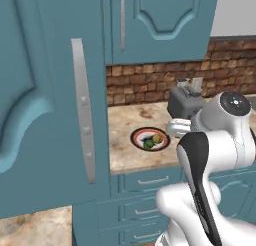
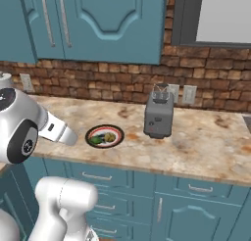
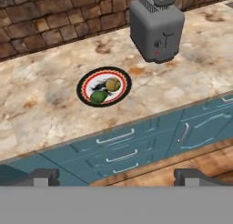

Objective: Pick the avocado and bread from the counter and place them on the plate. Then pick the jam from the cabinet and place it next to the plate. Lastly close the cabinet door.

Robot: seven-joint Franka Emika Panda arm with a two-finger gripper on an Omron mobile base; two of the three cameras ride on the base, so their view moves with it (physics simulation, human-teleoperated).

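The plate [image 3: 104, 86] is lying flat on the counter [image 3: 41, 109], just left of a boxy grey toaster [image 3: 157, 29], and it is already carrying both foods: the avocado [image 3: 98, 97], a small dark green rounded lump, is sitting on the near side of the white centre, and the bread [image 3: 113, 84], a tan rounded piece, is resting beside it on the far right, the two touching or nearly so. Judging by that, the first part of the task is looking done and the jam is coming next. The gripper [image 3: 116, 175] is hanging well above the floor in front of the drawers [image 3: 118, 148], its dark fingertips standing wide apart and holding nothing, probably because it is free to go for the jar. In the left base view the cabinet door [image 1: 45, 105] is swinging open toward the camera, its raised arched panel and long grey bar handle [image 1: 83, 110] looming large at near left; I cannot tell where the jam is sitting. The counter is showing mottled beige stone with rusty blotches, backed by a rough brick wall [image 2: 98, 81]
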